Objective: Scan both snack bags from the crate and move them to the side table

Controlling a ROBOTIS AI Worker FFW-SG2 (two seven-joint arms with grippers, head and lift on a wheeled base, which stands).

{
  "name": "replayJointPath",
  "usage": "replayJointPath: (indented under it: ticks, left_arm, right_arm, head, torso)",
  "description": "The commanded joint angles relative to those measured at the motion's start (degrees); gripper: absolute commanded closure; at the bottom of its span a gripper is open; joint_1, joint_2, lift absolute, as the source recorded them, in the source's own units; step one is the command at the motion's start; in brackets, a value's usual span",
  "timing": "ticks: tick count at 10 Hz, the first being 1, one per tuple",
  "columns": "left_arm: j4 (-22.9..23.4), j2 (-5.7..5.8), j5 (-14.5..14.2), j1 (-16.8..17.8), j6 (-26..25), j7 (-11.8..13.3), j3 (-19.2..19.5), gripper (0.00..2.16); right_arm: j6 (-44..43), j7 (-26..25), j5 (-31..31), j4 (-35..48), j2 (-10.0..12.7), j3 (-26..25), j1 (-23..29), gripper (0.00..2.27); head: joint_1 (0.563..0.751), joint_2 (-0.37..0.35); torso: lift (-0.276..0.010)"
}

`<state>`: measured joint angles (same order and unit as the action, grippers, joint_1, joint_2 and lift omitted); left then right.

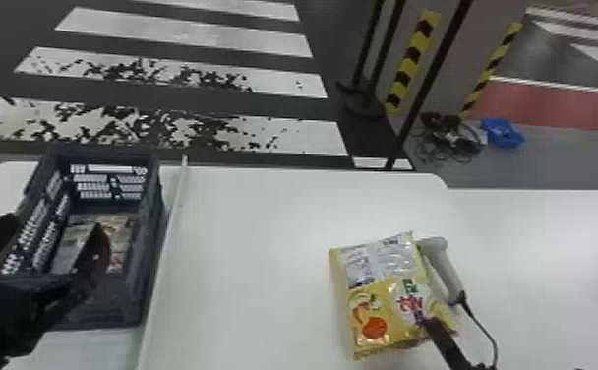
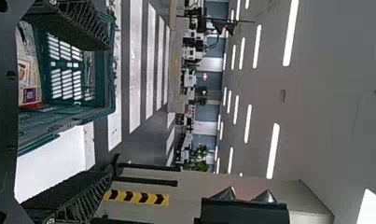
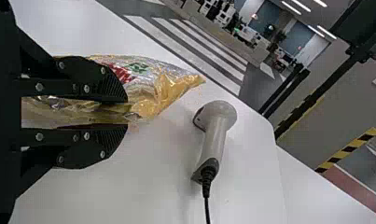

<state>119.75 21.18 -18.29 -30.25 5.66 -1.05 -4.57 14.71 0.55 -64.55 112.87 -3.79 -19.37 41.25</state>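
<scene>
Head view, lower right of the frame: the yellow snack bag [image 1: 381, 290] was held by the right gripper [image 1: 426, 322] at its lower right part, and its printed face was turned up toward the camera. In the right wrist view, the gripper's two black fingers were seen drawn close together, only a narrow gap being left, with a part of the bag pinched between them.

Just beside the bag, to its right in the head view, a pale handheld scanner [image 1: 445, 268] was seen on the white table [image 1: 254, 246], and its black cable [image 1: 482, 329] was led down toward the bottom edge.

At the lower left, the left gripper [image 1: 56, 224] was held over the near part of the dark crate [image 1: 133, 307]. Its fingers were spread wide, and nothing was gripped between them. Inside the crate, on its floor, the other snack bag [image 1: 122, 233] was partly covered from sight by one finger. A long white strip [image 1: 167, 251] was set alongside the crate's right side.

At the far right, another white tabletop [image 1: 549, 236] was seen adjoining the first.
</scene>
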Motion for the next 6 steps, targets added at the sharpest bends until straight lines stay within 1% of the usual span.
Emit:
replayJointPath:
  ticks: [1,2,3,4,5,6]
  left_arm:
    - [-0.13,0.00,0.01,0.36,0.00,0.00,-0.44,0.03]
    - [-0.13,0.00,0.01,0.45,0.00,0.00,-0.53,0.03]
    - [-0.13,0.00,0.01,0.54,0.18,0.00,-0.61,0.03]
    - [-0.04,0.00,0.01,0.54,0.53,0.00,-0.61,0.03]
    - [-0.13,0.09,0.01,0.54,0.70,0.00,-0.70,0.03]
    - [-0.13,0.09,0.01,0.54,0.88,0.00,-0.88,0.03]
  right_arm:
    - [1.25,-1.25,0.65,1.56,0.01,1.88,0.59,0.20]
    - [1.60,-2.39,1.97,2.36,0.01,3.73,1.03,0.20]
    - [5.46,-3.36,1.88,2.97,0.01,4.43,1.38,0.20]
    - [3.71,-3.62,3.99,3.50,0.01,4.69,1.64,0.20]
    - [2.48,-4.06,4.52,3.41,-0.08,3.82,1.47,0.20]
    - [1.77,-4.06,6.10,3.06,-0.34,2.85,0.59,0.20]
  head:
    - [0.695,-0.219]
    - [0.695,-0.213]
    - [0.695,-0.191]
    - [0.695,-0.162]
    - [0.695,-0.146]
    - [0.695,-0.150]
  torso:
    - [-0.095]
    - [-0.095]
    - [-0.095]
    - [-0.095]
    - [-0.095]
    - [-0.095]
